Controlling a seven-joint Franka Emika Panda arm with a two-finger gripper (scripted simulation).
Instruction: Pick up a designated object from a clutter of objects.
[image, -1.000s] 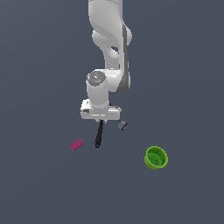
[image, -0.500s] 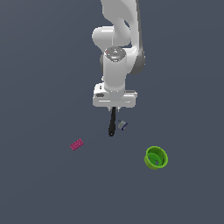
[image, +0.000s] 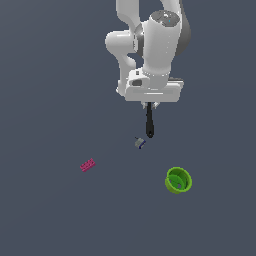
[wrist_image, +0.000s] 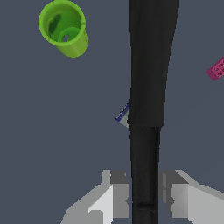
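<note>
- Tool (wrist_image: 144, 199) is seen clamped on the thin handle of the black utensil (image: 149, 122); in the wrist view both fingers (wrist_image: 118, 197) are pressed against the handle from either side.
- Black utensil is held hanging straight down below the tool, rounded head lowest, in the exterior view; no contact with the table (image: 50, 75) can be made out.
- Progress, as judged: the grasp is made and the designated object appears lifted clear of the clutter. Little is left beyond keeping it held or raising it further.
- Remaining items are noted on the table: the grey-blue piece (image: 140, 143) just below the utensil's head in the exterior view, the pink brick (image: 87, 165) well apart toward the exterior view's left, and the green cup (image: 178, 180) lower and toward that view's right.
- Height above the table cannot be told exactly.
</note>
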